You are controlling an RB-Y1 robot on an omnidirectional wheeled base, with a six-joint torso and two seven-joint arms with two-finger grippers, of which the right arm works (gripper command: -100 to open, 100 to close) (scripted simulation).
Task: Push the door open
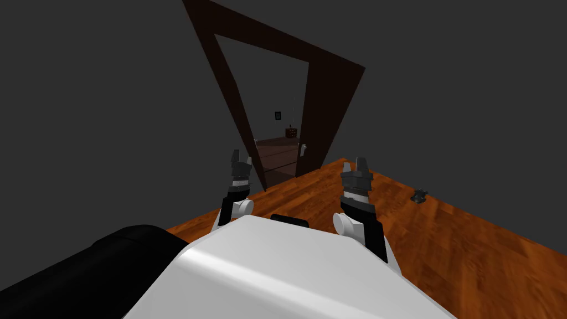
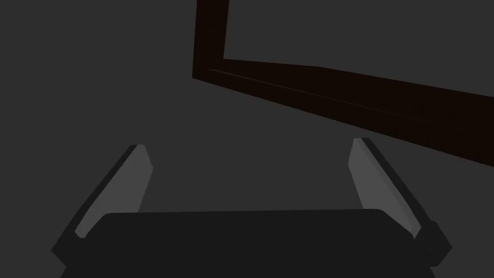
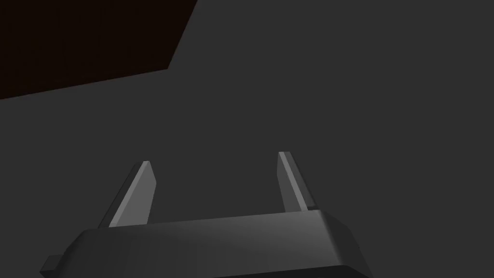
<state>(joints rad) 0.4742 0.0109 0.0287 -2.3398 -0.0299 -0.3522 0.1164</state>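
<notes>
A dark brown door [image 1: 329, 111] stands swung partly open at the right of its dark brown frame [image 1: 221, 83], with a pale handle [image 1: 303, 149] on its near edge. The gap shows a room beyond. My left gripper [image 1: 241, 158] is raised in front of the frame's left post, a little short of it, and is open and empty. My right gripper [image 1: 361, 164] hangs just right of the door, also open and empty. In the left wrist view the left gripper [image 2: 251, 149] faces the grey wall beside the frame [image 2: 337, 96]. The right gripper [image 3: 214, 164] faces grey wall below a brown panel [image 3: 72, 38].
The wooden floor [image 1: 443, 238] runs to dark grey walls. A small dark object [image 1: 419, 195] lies on it to my right. A large black shape [image 1: 83, 266] sits close on my left. Beyond the doorway are a small wall picture [image 1: 277, 115] and a box [image 1: 291, 132].
</notes>
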